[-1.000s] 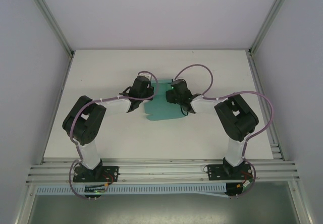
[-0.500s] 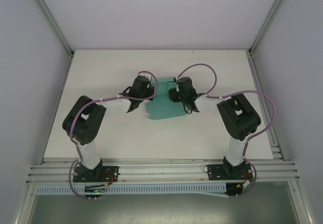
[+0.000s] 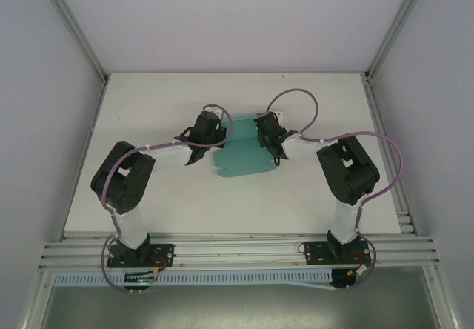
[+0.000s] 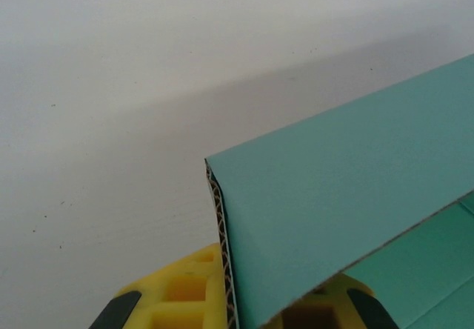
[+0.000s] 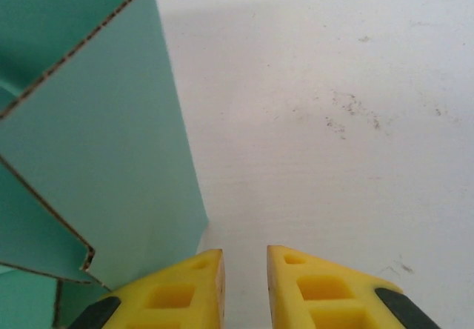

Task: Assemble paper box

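currently, left tool [image 4: 259,288] clamped on paper box [image 4: 348,188] panel; right tool [image 5: 245,270] narrowly parted, empty, just beside it

White matte table [image 3: 148,114], with faint grey scuffs in the right wrist view. Plain pale walls enclose it: left wall [image 3: 37,121], right wall [image 3: 444,121], back wall [image 3: 237,18]. Aluminium posts [image 3: 74,29] rise from the far corners. Aluminium rails [image 3: 237,249] cross the near edge, with a slotted duct [image 3: 237,277] just beyond them. Lighting is even and diffuse.
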`<state>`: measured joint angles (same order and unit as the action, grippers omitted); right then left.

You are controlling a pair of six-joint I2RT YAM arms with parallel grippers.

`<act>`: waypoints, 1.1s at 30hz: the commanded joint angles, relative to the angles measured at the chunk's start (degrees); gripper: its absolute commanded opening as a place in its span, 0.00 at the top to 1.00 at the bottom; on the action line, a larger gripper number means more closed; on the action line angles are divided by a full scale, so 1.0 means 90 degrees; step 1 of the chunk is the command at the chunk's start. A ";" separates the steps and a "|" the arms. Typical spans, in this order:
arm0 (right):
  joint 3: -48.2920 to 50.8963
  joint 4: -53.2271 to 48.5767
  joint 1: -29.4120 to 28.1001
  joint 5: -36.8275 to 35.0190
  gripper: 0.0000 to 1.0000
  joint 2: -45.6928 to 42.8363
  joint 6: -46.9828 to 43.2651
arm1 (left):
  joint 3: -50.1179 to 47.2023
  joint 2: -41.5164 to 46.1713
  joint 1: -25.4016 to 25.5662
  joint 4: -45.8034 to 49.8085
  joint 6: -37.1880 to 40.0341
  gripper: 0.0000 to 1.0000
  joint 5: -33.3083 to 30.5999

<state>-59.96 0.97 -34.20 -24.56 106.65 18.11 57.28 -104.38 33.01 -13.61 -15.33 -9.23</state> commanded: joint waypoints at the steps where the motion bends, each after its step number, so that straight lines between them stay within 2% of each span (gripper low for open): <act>1: 0.0520 0.0881 0.0068 0.0685 0.77 -0.0198 -0.0468 | -0.0130 0.0163 0.0140 0.0437 0.0142 1.00 0.0507; 4: 0.0885 0.1414 0.0089 0.1282 0.70 -0.0570 -0.0765 | -0.0103 0.0146 0.0140 0.0489 0.0086 1.00 0.0424; 7: 0.1443 0.1746 0.0186 0.1681 0.68 -0.1164 -0.0905 | -0.0122 0.0155 0.0141 0.0486 0.0093 1.00 0.0305; 9: 0.1933 0.1976 0.0458 0.2096 0.68 -0.1674 -0.0908 | -0.0169 0.0171 0.0136 0.0413 0.0102 1.00 0.0256; 12: 0.2618 0.2128 0.0927 0.2808 0.59 -0.2510 -0.0884 | -0.0217 0.0183 0.0131 0.0292 0.0102 1.00 0.0306; 17: 0.3001 0.1435 0.1571 0.3357 0.43 -0.3634 -0.1117 | -0.0203 0.0136 0.0131 0.0208 0.0121 1.00 0.0417; 19: 0.2964 0.1050 0.1878 0.3301 0.41 -0.3838 -0.1063 | -0.0236 0.0150 0.0132 0.0141 0.0119 1.00 0.0438; 21: 0.3002 0.1092 0.2361 0.3676 0.41 -0.3863 -0.0753 | -0.0299 0.0174 0.0126 0.0081 0.0108 1.00 0.0424; 24: 0.2614 0.0423 0.2822 0.3681 0.42 -0.3604 -0.0393 | -0.0427 0.0285 0.0082 -0.0060 0.0024 1.00 0.0505; 26: 0.2420 0.0244 0.2885 0.3904 0.43 -0.3296 -0.0295 | -0.0548 0.0409 0.0030 -0.0244 -0.0089 1.00 0.0745; 30: 0.2200 0.0661 0.2881 0.4896 0.43 -0.2509 -0.0101 | -0.0713 0.0679 -0.0062 -0.0603 -0.0286 1.00 0.1276; 31: 0.2124 0.0763 0.2870 0.5112 0.43 -0.2321 -0.0047 | -0.0742 0.1391 -0.0074 -0.0677 -0.0339 1.00 0.1371; 32: 0.2053 0.0885 0.2852 0.5364 0.43 -0.2157 -0.0004 | -0.0747 0.0883 -0.0077 -0.0697 -0.0358 1.00 0.1403; 33: 0.1975 0.1007 0.2826 0.5708 0.43 -0.2010 0.0007 | -0.0719 0.0927 -0.0079 -0.0650 -0.0356 1.00 0.1374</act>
<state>-39.94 7.55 -8.25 17.06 85.73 15.88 50.85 -99.42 32.71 -16.03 -16.75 -0.01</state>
